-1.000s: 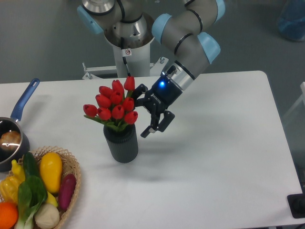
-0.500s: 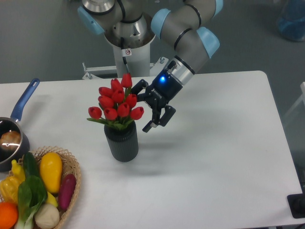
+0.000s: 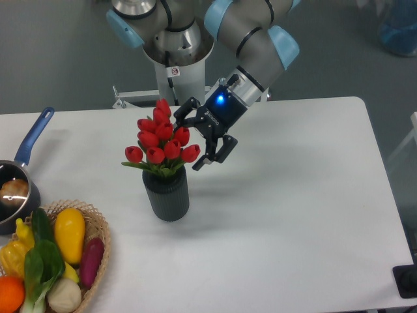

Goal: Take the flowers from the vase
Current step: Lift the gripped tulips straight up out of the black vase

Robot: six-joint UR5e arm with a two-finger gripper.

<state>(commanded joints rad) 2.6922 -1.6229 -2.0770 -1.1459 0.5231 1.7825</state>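
The pincer [image 3: 195, 138] is hanging wide open just beside the flowers [image 3: 161, 143], which are standing in the vase [image 3: 166, 195]. Next it needs closing around the bunch.

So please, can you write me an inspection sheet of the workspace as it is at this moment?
Surface: white table, bare on its right half.
Job's things: red tulips standing in the dark grey ribbed vase, which is upright left of the table's centre.
Clutter: wicker basket of vegetables at the front left corner; dark saucepan with a blue handle at the left edge, something pale inside.
Gripper: gripper at the right side of the tulips, level with the buds; a blue light shows on its wrist; it is open and not holding the bunch.
Cables: a black cable at the robot base behind the table.
Surroundings: grey floor; robot base behind the table; a blue object at the top right corner.
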